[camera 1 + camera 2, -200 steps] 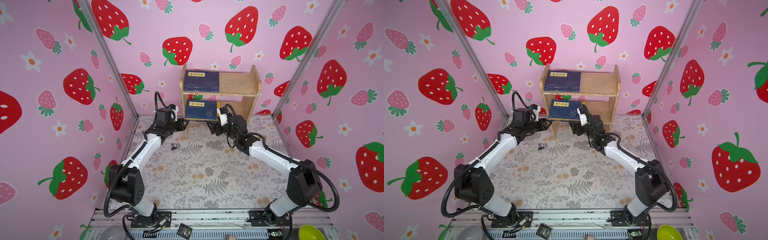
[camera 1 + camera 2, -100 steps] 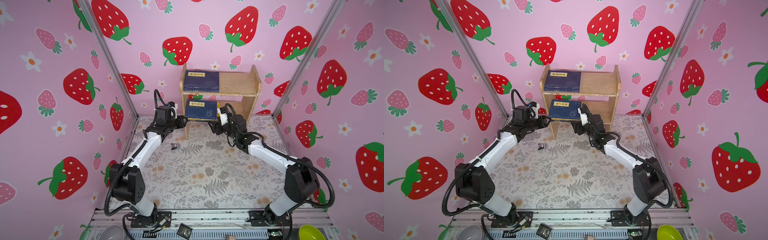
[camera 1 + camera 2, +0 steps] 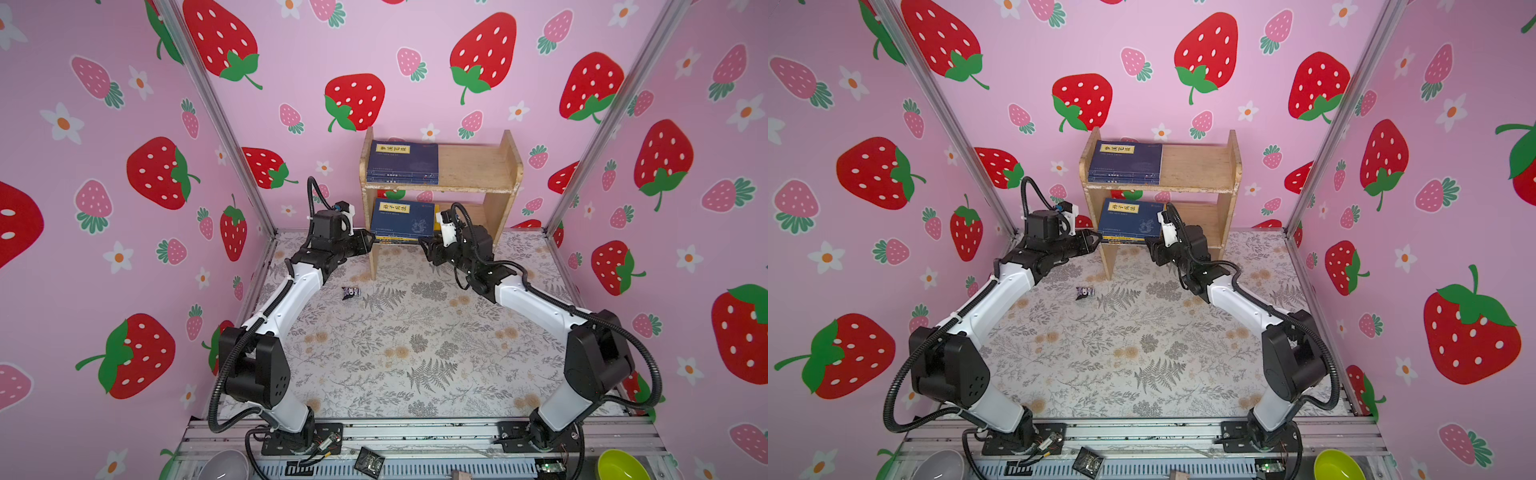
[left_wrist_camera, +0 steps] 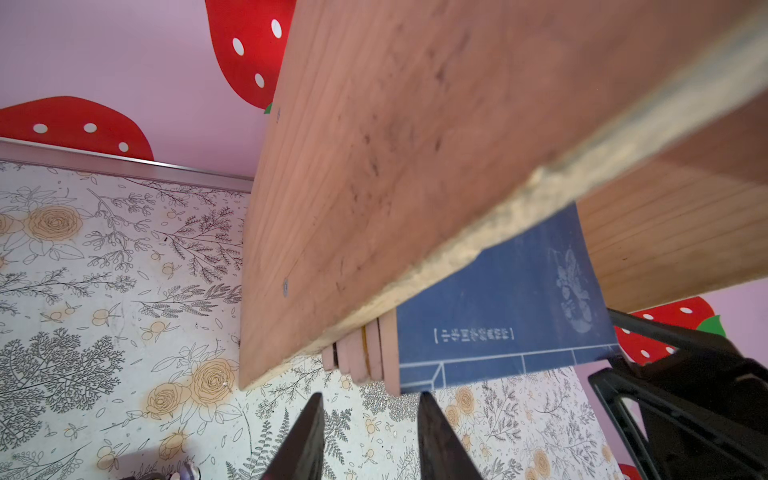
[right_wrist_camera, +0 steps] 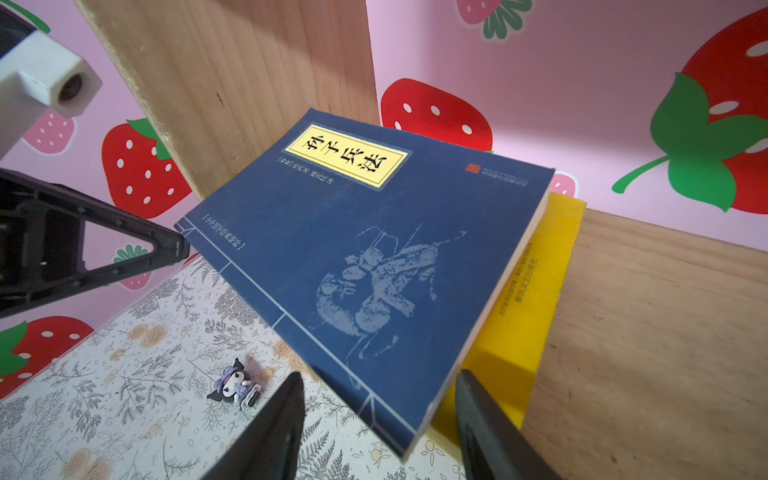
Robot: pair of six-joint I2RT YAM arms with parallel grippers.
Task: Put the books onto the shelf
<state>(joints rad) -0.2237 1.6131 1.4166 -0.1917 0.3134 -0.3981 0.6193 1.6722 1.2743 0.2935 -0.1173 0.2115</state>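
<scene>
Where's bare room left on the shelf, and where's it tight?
Free: top tier's right half, between the upper navy stack and the right panel of the shelf; lower tier right of the lower stack. Tight: lower stack's overhanging front, flanked by left gripper and right gripper. Mat bare past the figurine.

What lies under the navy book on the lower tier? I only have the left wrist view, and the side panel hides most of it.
Observer: A yellow book lies under the navy book, jutting out past its short edge.
Operator: Is the right gripper clamping them?
Observer: No. The right gripper is open, its jaws standing either side of the stack's near corner.
Operator: And the upper tier?
Observer: In both top views another navy stack lies flat at the left end of the shelf.
</scene>
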